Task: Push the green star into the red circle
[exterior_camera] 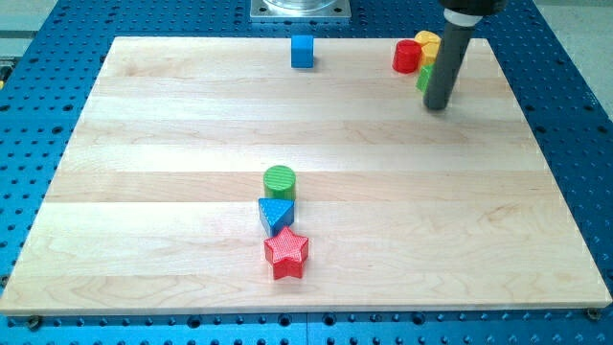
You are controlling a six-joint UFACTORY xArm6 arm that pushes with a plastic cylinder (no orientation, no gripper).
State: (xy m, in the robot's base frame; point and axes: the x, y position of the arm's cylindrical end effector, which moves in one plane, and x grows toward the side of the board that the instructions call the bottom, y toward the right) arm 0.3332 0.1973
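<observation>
The red circle (pixel 406 56) lies near the view's top right on the wooden board (pixel 144 192). A green block (pixel 423 77), mostly hidden behind my rod so its shape is unclear, sits just below and to the right of the red circle, close to or touching it. Two yellow blocks sit just to the right of the red circle, one behind the other. My tip (pixel 437 105) rests on the board just below and to the right of the green block.
A blue cube (pixel 303 51) lies at the top centre. A green cylinder (pixel 280 180), a blue triangle (pixel 276 214) and a red star (pixel 285 253) form a column at the lower centre. The board's right edge is near my tip.
</observation>
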